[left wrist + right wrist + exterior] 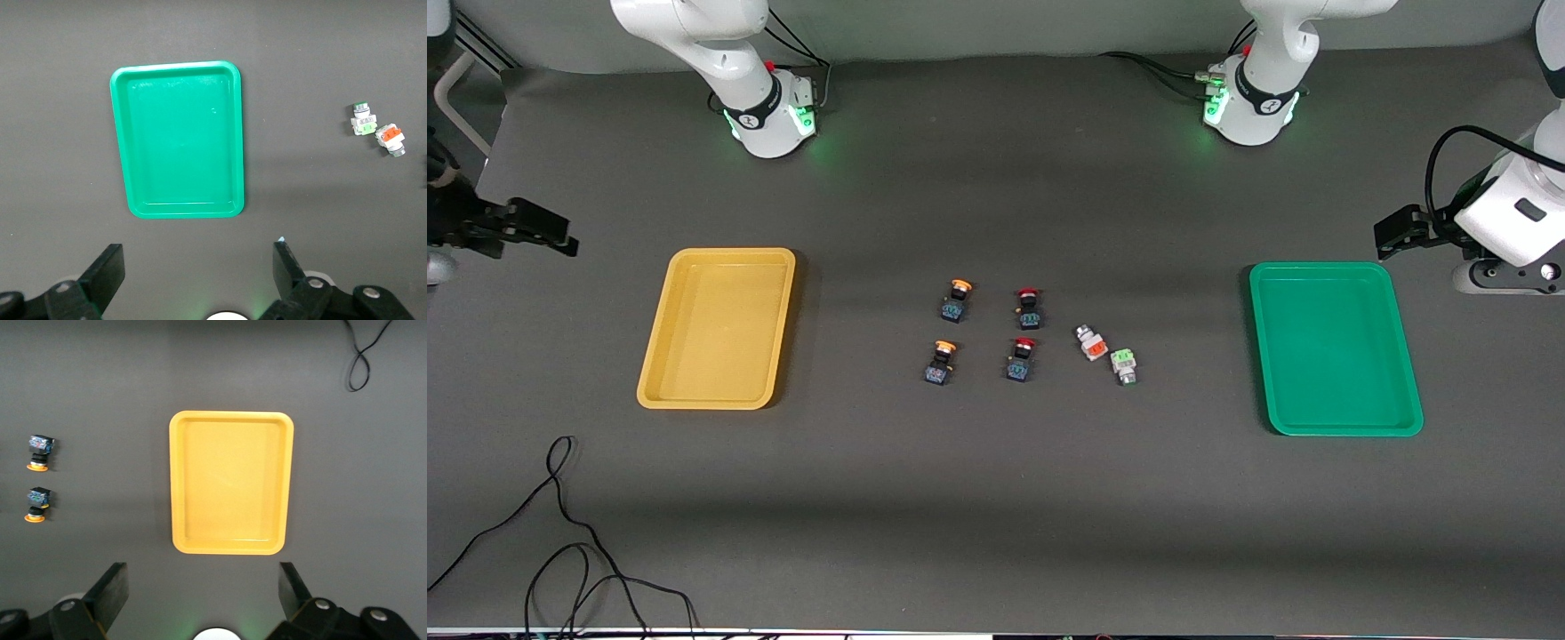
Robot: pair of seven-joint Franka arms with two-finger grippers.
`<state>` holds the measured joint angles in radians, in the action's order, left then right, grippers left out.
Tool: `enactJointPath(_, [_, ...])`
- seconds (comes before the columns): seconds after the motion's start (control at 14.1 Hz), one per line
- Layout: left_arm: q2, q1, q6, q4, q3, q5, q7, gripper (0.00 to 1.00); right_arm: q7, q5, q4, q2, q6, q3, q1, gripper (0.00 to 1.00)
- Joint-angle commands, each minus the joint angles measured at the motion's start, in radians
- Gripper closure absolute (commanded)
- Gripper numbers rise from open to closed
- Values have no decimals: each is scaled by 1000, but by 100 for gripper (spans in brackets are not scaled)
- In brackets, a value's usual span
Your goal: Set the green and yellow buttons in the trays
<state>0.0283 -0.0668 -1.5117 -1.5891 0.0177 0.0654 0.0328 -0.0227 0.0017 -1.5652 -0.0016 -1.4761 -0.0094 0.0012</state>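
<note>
Two yellow-capped buttons (951, 331) and a green-capped button (1124, 365) are seen mid-surface between the yellow tray (658, 373) and green tray (1409, 396), while the left end effector (197, 270) and right end effector (203, 590), apparently raised, are held apart.

Dark grey desk (996, 498) underneath everything. Near its middle, two red-capped switches (1029, 304) (1022, 357) on black-blue bodies, one nearer the front camera than the other. Just beside them, toward the left arm's end, an orange-capped white switch (1090, 343). Loose black cable (560, 524) curling at the desk's front corner, toward the right arm's end.
</note>
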Motion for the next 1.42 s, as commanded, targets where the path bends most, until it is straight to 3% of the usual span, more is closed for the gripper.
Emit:
enactJointPath(0.0, [-10,7,-2,-11,5,-9,-4,0,-178,11,-68,-29,-41,-6,132,0])
enactJointPath(0.35, [-7,12,2,-9,5,-9,-4,0,-624,49,-116,6,-177,-6,425,0])
enactJointPath(0.71, [-7,15,2,-11,5,-9,-4,0,-905,50,-102,93,-245,-6,686,0])
enactJointPath(1.06, [-7,13,2,-11,5,-9,-4,0,-1017,52,-145,104,-263,-6,761,0])
enactJointPath(1.35, [-7,13,5,-11,5,-10,4,0,-1010,50,-378,104,-549,-7,761,0])
